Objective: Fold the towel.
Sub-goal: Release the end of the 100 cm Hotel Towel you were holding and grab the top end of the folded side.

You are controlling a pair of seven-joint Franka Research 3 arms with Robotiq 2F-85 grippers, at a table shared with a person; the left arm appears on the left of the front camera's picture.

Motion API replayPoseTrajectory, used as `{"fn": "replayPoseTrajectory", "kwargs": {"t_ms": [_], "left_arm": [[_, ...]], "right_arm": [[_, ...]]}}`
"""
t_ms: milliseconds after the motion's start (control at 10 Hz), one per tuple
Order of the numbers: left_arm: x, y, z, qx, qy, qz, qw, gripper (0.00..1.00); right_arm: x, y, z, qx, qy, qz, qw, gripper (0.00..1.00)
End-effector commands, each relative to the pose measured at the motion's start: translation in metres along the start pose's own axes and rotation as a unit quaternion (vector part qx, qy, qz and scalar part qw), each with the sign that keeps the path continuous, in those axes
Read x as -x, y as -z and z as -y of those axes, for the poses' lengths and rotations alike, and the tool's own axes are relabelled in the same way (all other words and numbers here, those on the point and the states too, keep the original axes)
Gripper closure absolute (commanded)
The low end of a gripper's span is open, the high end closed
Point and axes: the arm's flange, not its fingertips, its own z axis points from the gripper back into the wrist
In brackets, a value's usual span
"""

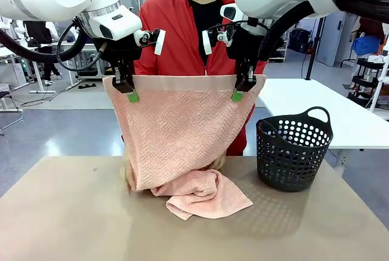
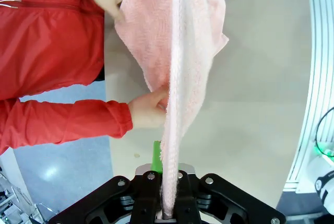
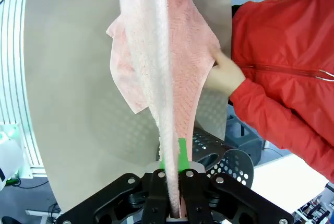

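Observation:
The salmon-pink towel [image 1: 176, 133] hangs like a curtain above the table, its lower end bunched on the tabletop [image 1: 206, 195]. My left gripper [image 1: 131, 95] is shut on its upper left corner, my right gripper [image 1: 238, 93] shut on its upper right corner. In the left wrist view the towel [image 2: 180, 67] runs up from between my fingers, and a person's hand [image 2: 148, 110] holds its lower part. The right wrist view shows the towel [image 3: 167, 72] hanging from the gripper [image 3: 173, 203], with another of the person's hands [image 3: 224, 75] on its edge.
A dark perforated basket [image 1: 293, 149] with handles stands on the table at the right. A person in a red jacket [image 1: 182, 36] stands behind the towel at the far side. The tan tabletop [image 1: 73, 212] has free room in front and at the left.

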Motion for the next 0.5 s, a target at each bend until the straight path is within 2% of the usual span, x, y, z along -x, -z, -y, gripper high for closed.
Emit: {"fn": "replayPoseTrajectory", "kwargs": {"t_ms": [0,400], "left_arm": [[0.0001,-0.002,-0.0029,-0.007,0.003,-0.007,1.0,1.0],[0.0001,-0.002,-0.0029,-0.007,0.003,-0.007,1.0,1.0]], "right_arm": [[0.0009,-0.0006,0.0012,0.006,-0.004,-0.005,1.0,1.0],[0.0009,-0.0006,0.0012,0.006,-0.004,-0.005,1.0,1.0]]}}
